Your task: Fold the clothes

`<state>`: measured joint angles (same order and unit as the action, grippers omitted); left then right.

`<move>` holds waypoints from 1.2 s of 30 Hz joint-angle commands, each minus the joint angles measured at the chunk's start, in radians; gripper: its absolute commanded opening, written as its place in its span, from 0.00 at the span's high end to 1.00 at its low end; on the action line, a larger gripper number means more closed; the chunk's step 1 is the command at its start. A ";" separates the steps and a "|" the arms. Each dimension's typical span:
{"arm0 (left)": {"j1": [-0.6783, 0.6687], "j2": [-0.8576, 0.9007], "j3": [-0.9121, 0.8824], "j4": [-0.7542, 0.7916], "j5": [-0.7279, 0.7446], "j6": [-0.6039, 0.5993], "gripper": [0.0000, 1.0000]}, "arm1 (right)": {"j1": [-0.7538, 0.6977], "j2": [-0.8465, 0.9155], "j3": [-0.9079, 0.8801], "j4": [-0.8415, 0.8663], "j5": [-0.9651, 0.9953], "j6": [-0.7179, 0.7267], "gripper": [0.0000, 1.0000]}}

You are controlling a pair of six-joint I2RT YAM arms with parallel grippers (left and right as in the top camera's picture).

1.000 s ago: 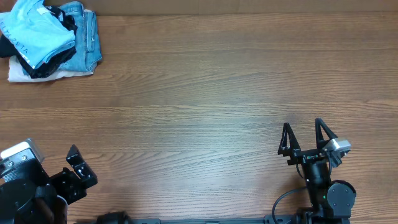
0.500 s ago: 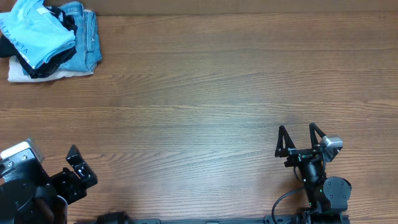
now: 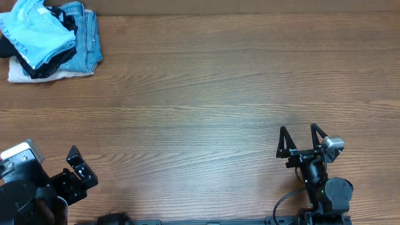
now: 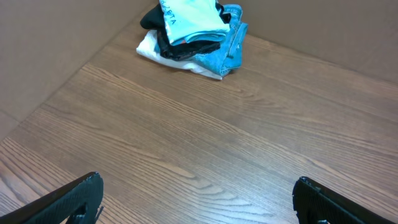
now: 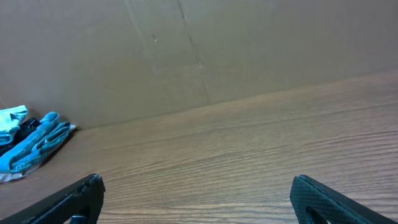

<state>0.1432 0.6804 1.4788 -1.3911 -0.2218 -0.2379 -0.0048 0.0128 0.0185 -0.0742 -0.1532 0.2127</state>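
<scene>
The clothes, a light sky-blue T-shirt (image 3: 34, 28), lie crumpled on top of a pile at the far left corner of the table. The left wrist view shows the T-shirt (image 4: 189, 15) with darker blue print, well ahead of my left gripper (image 4: 198, 180), whose jaws stand wide open over bare wood. My left arm (image 3: 37, 187) sits at the near left edge. My right gripper (image 3: 299, 129) is at the near right, open and empty, far from the pile. In the right wrist view, that gripper (image 5: 198, 180) spans bare table, and the T-shirt (image 5: 9, 118) peeks in at the left edge.
Under the T-shirt lie a black garment (image 3: 44, 65), blue denim jeans (image 3: 87, 37) and a white cloth (image 3: 25, 75). A brown cardboard wall (image 5: 249, 50) stands along the far edge of the wooden table (image 3: 200, 94).
My right gripper has drawn back a little toward the near edge and slightly left, then stayed still. The left arm and the pile have not moved.
</scene>
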 commanded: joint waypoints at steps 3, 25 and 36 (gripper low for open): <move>-0.006 -0.008 0.002 0.002 -0.017 -0.021 0.00 | 0.004 -0.010 -0.011 0.005 -0.006 -0.004 0.00; -0.020 -0.012 0.000 -0.052 0.139 -0.076 0.00 | 0.004 -0.010 -0.011 0.005 -0.006 -0.004 0.00; -0.203 -0.237 -0.473 0.296 0.194 -0.011 0.00 | 0.004 -0.010 -0.011 0.005 -0.006 -0.004 0.00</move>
<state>-0.0299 0.5304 1.1736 -1.1934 -0.0673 -0.2852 -0.0048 0.0132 0.0185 -0.0746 -0.1532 0.2123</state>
